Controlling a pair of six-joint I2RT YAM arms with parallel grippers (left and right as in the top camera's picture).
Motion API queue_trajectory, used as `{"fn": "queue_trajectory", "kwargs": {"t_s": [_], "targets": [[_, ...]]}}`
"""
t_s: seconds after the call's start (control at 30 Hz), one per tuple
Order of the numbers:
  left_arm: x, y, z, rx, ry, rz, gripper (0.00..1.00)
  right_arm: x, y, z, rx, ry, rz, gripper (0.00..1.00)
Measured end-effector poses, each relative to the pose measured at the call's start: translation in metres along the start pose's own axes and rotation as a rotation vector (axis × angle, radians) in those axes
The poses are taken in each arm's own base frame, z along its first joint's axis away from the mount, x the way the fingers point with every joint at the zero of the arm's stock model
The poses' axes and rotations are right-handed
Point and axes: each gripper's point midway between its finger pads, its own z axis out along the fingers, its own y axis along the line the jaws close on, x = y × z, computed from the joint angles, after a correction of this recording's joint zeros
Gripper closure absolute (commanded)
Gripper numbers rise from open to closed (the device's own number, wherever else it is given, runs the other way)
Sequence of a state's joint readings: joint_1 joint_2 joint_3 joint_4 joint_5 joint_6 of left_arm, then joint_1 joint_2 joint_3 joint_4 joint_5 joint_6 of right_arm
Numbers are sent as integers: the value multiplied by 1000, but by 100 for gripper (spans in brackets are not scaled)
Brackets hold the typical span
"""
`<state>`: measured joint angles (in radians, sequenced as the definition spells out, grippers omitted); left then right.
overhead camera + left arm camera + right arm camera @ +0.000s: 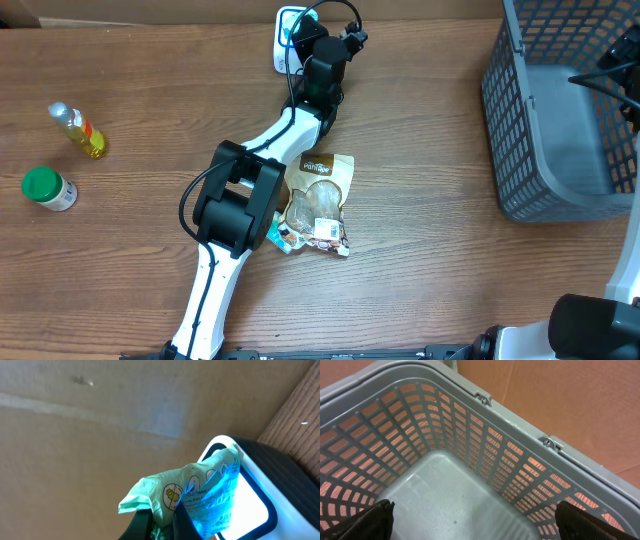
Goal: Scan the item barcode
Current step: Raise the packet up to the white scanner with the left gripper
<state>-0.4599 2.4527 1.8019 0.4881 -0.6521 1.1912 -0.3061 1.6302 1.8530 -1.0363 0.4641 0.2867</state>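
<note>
At the far middle of the desk (450,280), the left end effector (162,519) is clamped tight on a green packet (200,495), held at the scanner (250,505). Blue glow falls on the print. Scan likely under way; no confirmation visible. The packet's long axis slants from the fingers up toward the lit window. The right end effector (477,527) gapes wide and empty over the basket (470,425).

Mock shop checkout in a robotics lab: a barcode scanner (281,45), grey shopping basket (520,150), snack bag (325,190), bottle (78,130) and jar (48,188) share a wooden tabletop (430,260) with a robot arm (240,200).
</note>
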Motion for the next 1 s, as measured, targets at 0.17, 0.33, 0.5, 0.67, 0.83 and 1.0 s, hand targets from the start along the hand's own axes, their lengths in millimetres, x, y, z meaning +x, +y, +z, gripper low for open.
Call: {"fn": "queue_trajectory", "kwargs": {"t_s": [0.17,0.33,0.5,0.67,0.83,1.0], "targets": [[2,-7,-2,28,21,-37,96,0,0,0,0,0,0,0],[5,-18,-6,56,55,-80,96,0,0,0,0,0,1,0],[5,-18,-10,46,79,-128,96,0,0,0,0,0,0,0],[8,-30,-15,75,111,-176,96,0,0,0,0,0,1,0],[13,-52,-23,144,151,-209,96,0,0,0,0,0,1,0],[9,-45,-21,111,140,-297,96,0,0,0,0,0,0,0]]}}
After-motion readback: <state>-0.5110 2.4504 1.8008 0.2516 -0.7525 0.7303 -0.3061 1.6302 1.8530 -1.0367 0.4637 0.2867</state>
